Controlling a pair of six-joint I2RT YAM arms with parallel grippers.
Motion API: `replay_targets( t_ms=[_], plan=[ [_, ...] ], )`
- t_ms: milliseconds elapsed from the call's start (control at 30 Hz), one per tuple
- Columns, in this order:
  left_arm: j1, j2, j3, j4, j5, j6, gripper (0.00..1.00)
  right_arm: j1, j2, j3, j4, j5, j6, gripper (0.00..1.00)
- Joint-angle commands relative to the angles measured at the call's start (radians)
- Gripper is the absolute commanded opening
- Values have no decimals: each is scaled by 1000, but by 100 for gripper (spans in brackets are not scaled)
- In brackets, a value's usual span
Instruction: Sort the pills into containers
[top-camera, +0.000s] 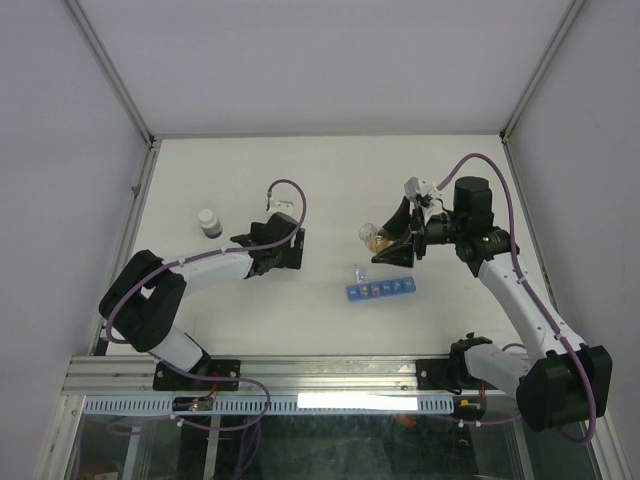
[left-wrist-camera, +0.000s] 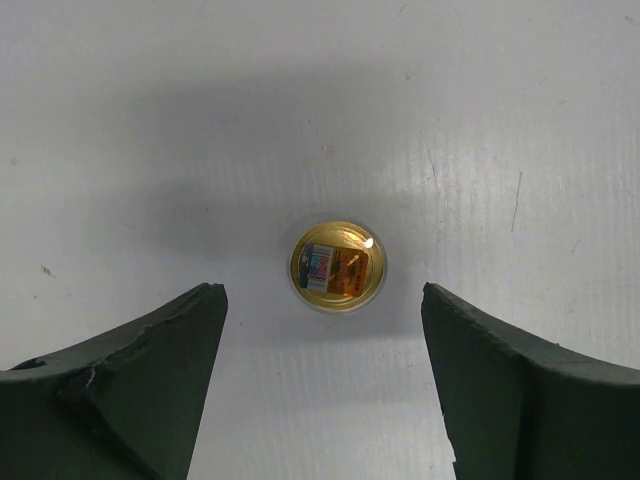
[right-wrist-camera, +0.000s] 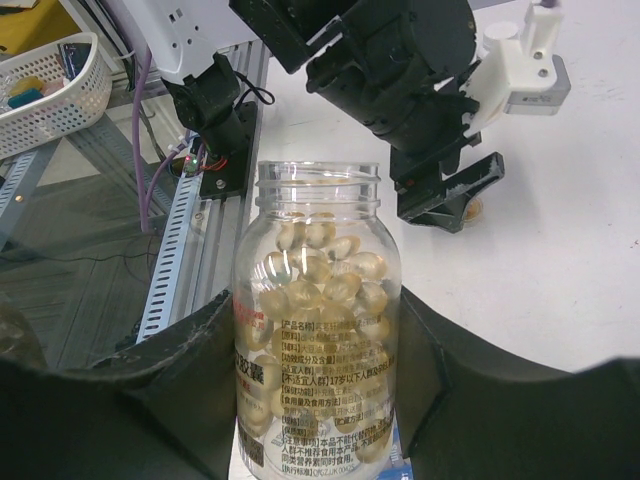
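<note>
Left wrist shows me, hidden from above, a small round gold cap (left-wrist-camera: 337, 266) framed by wide-spread jaws of left gripper (left-wrist-camera: 322, 292), right gripper (right-wrist-camera: 315, 345) clamping clear plastic capsule bottle (right-wrist-camera: 318, 250), translucent blue pill-organiser strip (top-camera: 380, 290) well off white table (top-camera: 300, 170) edges.

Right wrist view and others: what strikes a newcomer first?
A clear uncapped bottle of pale yellow capsules, clamped in the right gripper, fills that view. Overhead, a narrow translucent blue pill-organiser strip lies close by; the open left gripper hovers over a small round gold-rimmed disc.

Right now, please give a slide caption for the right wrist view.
Right pincer grips an uncapped clear bottle filled with pale yellow softgel pills.
</note>
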Motion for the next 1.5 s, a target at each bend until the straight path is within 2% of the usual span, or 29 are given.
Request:
replay_targets(
  t_ms=[0, 333, 967, 1233, 1333, 1467],
  plan=[
    [12, 45, 81, -20, -31, 23, 79, -8, -23, 5, 46, -36, 5, 0],
    [12, 122, 132, -38, -18, 42, 60, -8, -19, 3, 48, -37, 4, 0],
    [12, 133, 134, -42, 20, 39, 45, -11, -19, -1, 51, -39, 4, 0],
    [13, 135, 143, -42, 22, 46, 42, -12, -22, -3, 52, -40, 4, 0],
    [13, 140, 146, -43, 17, 46, 51, -13, -21, -3, 52, -43, 4, 0],
    [12, 145, 148, -43, 7, 45, 53, -14, -22, -3, 52, -44, 4, 0]
  ],
)
